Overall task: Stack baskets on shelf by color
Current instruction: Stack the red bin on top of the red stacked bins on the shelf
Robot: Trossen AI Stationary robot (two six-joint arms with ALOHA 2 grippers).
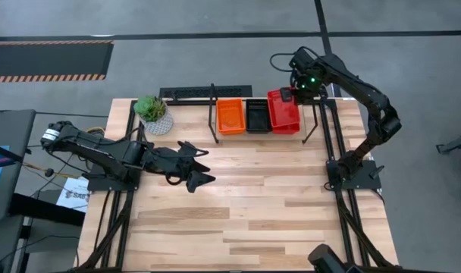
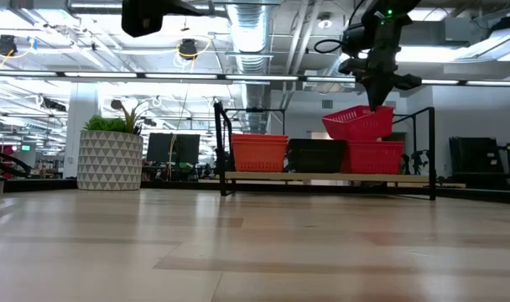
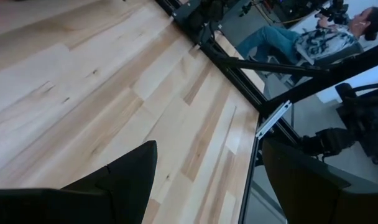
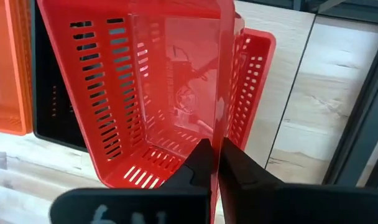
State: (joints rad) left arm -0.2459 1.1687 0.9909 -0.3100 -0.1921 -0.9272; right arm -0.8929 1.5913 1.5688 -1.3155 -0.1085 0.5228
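A: Pale wood tabletop point(image 1: 246, 205), bare across the middle of the high view; a white plant pot point(image 1: 156, 117) stands at its upper left, beside the shelf point(image 1: 215, 114) at the upper centre.

B: Contents of the shelf?

A: Three stacks in a row: orange baskets point(image 1: 231, 116) on the left, black baskets point(image 1: 258, 116) in the middle, red baskets point(image 1: 285, 120) on the right. Nothing shows inside any of them.

B: Right end effector point(image 4: 216, 163)?

A: Above the red stack, fingers pinched together on the rim of a tilted red basket point(image 2: 359, 122). In the low view this basket hangs askew, its lower edge at the top of the red stack.

B: Left end effector point(image 1: 200, 167)?

A: Left of centre over bare tabletop, fingers spread apart, holding nothing, well away from the shelf.
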